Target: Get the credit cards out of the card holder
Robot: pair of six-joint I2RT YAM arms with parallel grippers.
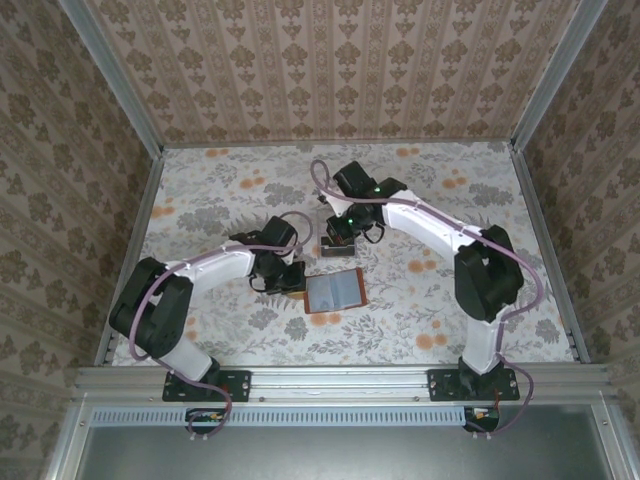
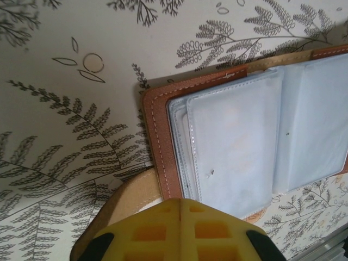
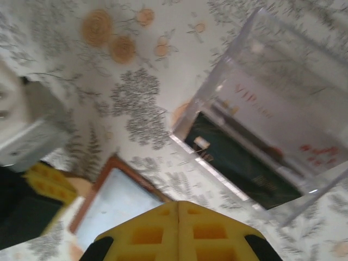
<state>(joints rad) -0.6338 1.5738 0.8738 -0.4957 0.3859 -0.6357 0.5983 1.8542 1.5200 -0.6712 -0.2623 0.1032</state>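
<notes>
**Card holder (image 1: 335,292) spread open on the bench (image 1: 450,200)**

The flowered bench carries the card holder at mid-frame in the top view. It lies flat and face up, its long axis running left to right with the right end tipped slightly upward. Just above it sits a clear box (image 3: 215,100) with the credit cards (image 3: 247,171), one dark and one pinkish, inside. The left claw (image 2: 180,217) sits over the holder's left border, closed tight on it. The right claw (image 3: 179,225) hangs over the box, closed and empty. The sleeves look empty, though not for certain. Should a card remain, the left claw had best pin the border while the right draws it out flat along its sleeve
</notes>
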